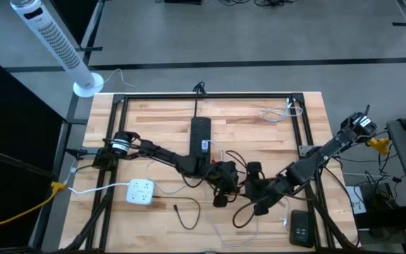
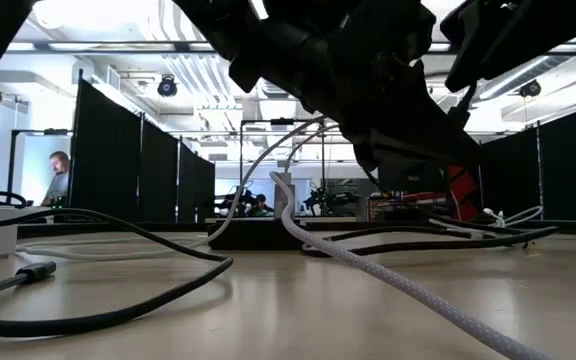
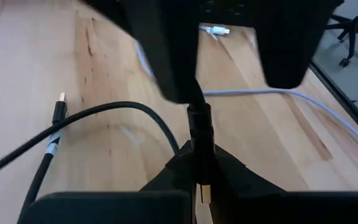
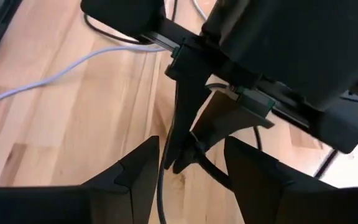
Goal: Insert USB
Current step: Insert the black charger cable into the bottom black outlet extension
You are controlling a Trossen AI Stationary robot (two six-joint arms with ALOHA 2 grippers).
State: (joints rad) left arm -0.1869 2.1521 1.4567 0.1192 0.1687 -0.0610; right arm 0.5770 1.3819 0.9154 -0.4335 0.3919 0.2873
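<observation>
My left gripper (image 3: 199, 163) is shut on a black USB cable (image 3: 199, 121) a little above the wooden table (image 1: 259, 134), near the table's middle (image 1: 224, 185). My right gripper (image 4: 188, 171) hangs just to its right (image 1: 257, 189), open. In the right wrist view its two fingers stand on either side of the left gripper's fingertips (image 4: 184, 124) and the held cable, touching neither. A second black cable with a metal-tipped USB plug (image 3: 59, 106) lies loose on the table. The black power strip (image 1: 200, 134) lies flat behind both grippers. My left gripper pinches the black cable's stiff end piece (image 3: 199, 138) between its two fingers, which slant down toward the table. The piece sticks out beyond the fingertips, clear of the table. The rest of the cable curves away slack (image 3: 123, 111) onto the wood.
A white charger block (image 1: 139, 192) with a white cord sits at the near left. A black flat device (image 1: 302, 227) lies at the near right, and a coiled white cable (image 1: 279, 113) at the far right. A pale braided cable (image 2: 388, 275) runs across the table.
</observation>
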